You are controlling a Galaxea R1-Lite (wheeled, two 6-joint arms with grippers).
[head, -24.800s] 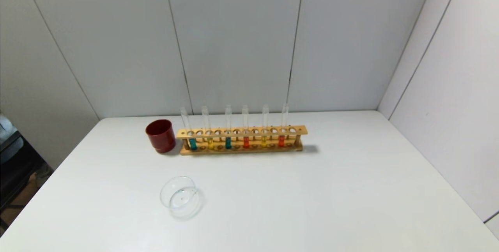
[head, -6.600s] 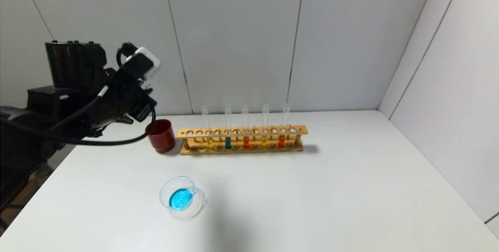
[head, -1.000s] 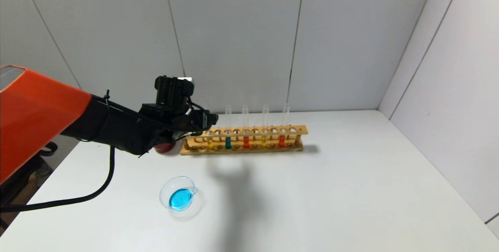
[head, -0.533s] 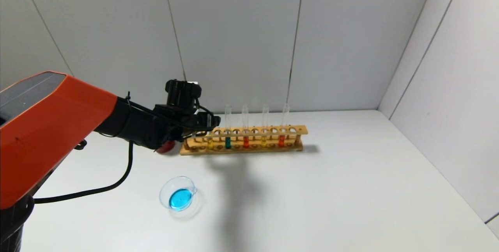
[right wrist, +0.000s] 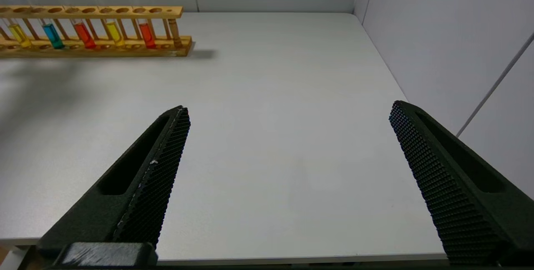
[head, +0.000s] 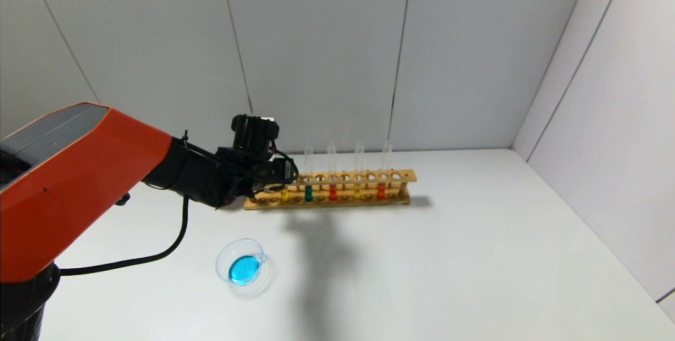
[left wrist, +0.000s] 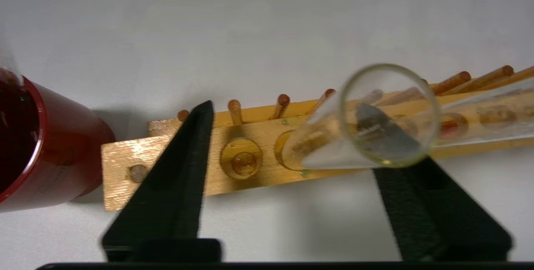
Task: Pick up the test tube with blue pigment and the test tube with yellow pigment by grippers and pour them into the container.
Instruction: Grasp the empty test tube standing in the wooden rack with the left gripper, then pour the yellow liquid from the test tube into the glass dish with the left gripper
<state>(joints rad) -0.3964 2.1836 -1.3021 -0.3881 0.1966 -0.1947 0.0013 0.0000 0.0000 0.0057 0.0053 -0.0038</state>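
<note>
The yellow pigment tube (head: 285,194) stands in the wooden rack (head: 401,176), leftmost of the tubes there. My left gripper (head: 285,170) is open around its top. In the left wrist view the tube's mouth (left wrist: 390,115) lies between the fingers of the left gripper (left wrist: 285,109), close to one finger (left wrist: 417,195). The container (head: 220,257) sits on the table in front, holding cyan-blue liquid (head: 243,269). The blue pigment tube is not in the rack and I cannot place it. My right gripper (right wrist: 288,107) is open and empty above the table's near right part.
The rack also holds a teal tube (head: 308,192), two orange-red tubes (head: 333,192) and a second yellow tube (head: 357,191). The dark red cup (left wrist: 41,157) stands right beside the rack's left end, mostly hidden by my left arm in the head view.
My left arm has moved to the right and down, bringing the open gripper around the top of the leftmost yellow tube. Dish and rack have not moved.
</note>
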